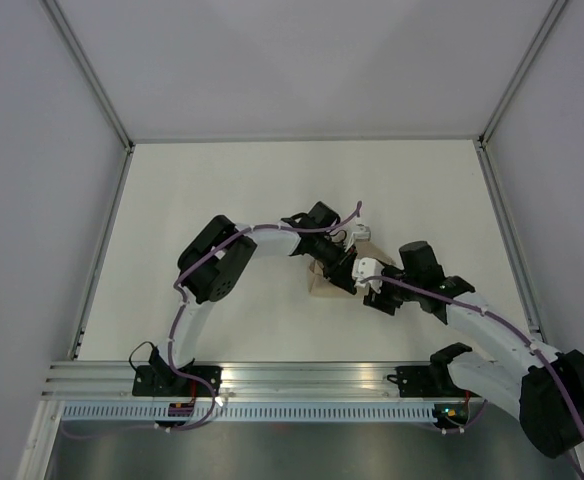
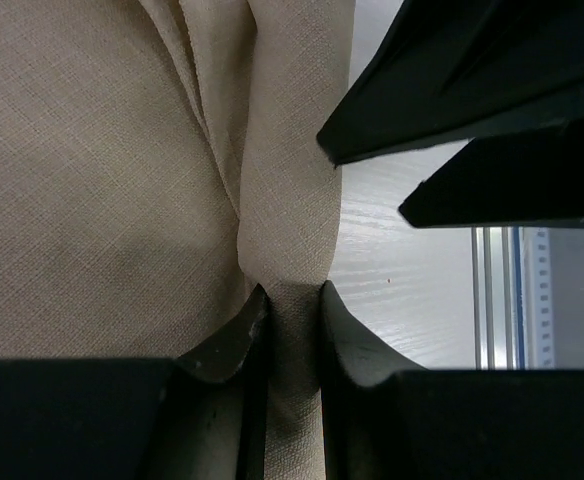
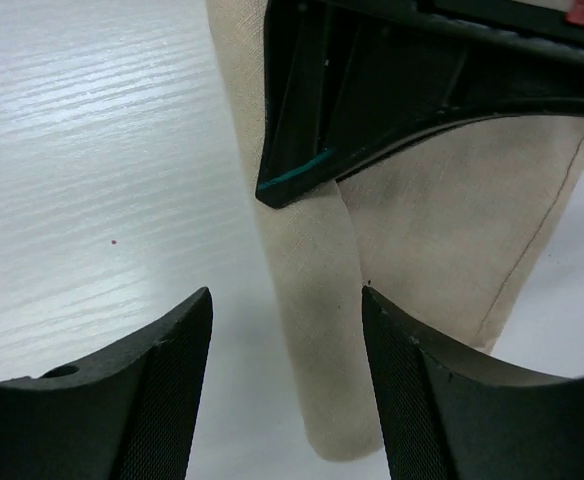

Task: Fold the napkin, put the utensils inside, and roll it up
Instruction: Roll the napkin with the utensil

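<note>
The left gripper is clamped on a fold of the napkin. The right gripper, jaws apart, has the folded edge running lengthwise between them.

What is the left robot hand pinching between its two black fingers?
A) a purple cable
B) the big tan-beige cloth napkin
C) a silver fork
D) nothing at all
B: in the left wrist view, the left gripper has its jaws closed on a bunched fold of the tan-beige cloth napkin.
</note>
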`<state>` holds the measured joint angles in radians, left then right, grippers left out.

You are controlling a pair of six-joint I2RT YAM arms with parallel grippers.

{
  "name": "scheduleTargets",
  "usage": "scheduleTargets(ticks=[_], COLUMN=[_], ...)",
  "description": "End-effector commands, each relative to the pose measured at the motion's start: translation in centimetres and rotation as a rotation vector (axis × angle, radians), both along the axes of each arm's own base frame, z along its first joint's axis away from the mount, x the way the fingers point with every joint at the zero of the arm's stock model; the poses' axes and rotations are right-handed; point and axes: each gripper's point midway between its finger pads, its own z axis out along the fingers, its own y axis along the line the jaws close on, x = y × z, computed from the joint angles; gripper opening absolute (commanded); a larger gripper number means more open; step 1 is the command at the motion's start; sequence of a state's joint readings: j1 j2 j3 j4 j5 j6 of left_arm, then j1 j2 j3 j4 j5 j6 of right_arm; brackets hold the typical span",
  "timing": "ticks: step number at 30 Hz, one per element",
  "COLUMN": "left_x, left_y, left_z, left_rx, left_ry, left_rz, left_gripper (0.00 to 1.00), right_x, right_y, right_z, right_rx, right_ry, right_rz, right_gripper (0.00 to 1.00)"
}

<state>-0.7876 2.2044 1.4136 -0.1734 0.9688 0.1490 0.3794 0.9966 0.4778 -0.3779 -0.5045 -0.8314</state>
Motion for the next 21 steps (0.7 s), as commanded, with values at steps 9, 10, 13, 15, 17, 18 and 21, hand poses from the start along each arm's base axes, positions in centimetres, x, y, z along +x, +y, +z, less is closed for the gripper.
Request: scheduleTargets(ticks=[9,10,13,15,17,18,21], left_x=[-2.3,-2.3,-2.2,-2.2,-2.2,-2.0,-1.4], left_y=[2.8,2.8,2.8,2.9,3.0,3.1,3.1], left_z=[-4.7,-4.7,-4.7,-4.7,-4.6,-4.6,-4.1], left_rx=[0.209,0.21,0.216,0.216,0.219,0.223,0.222], left_ry=[0.234,0.235,0.24,0.242,0.241,0.24,0.202], left_rz=[0.026,0.026,0.029,0.029,0.031,0.037,0.052], left_gripper=[0.02,0.02,0.02,0.03,0.12,0.16,0.37], right_x=[2.2,2.2,2.2,2.0,2.0,1.9,1.8], right_y=[1.8,1.9,2.0,2.0,2.0,1.9,2.1], right_z=[-1.9,-2.4,-3.2,-3.7,-4.0,-4.2,-4.2], right_rx=[-0.132,-0.141,-0.163,-0.176,-0.183,-0.189,-0.192], right_ry=[-0.228,-0.231,-0.233,-0.217,-0.211,-0.203,-0.18], right_rz=[-0.02,-0.019,-0.011,-0.006,-0.005,-0.005,-0.002], right_gripper=[0.66,0.66,0.63,0.56,0.45,0.39,0.27])
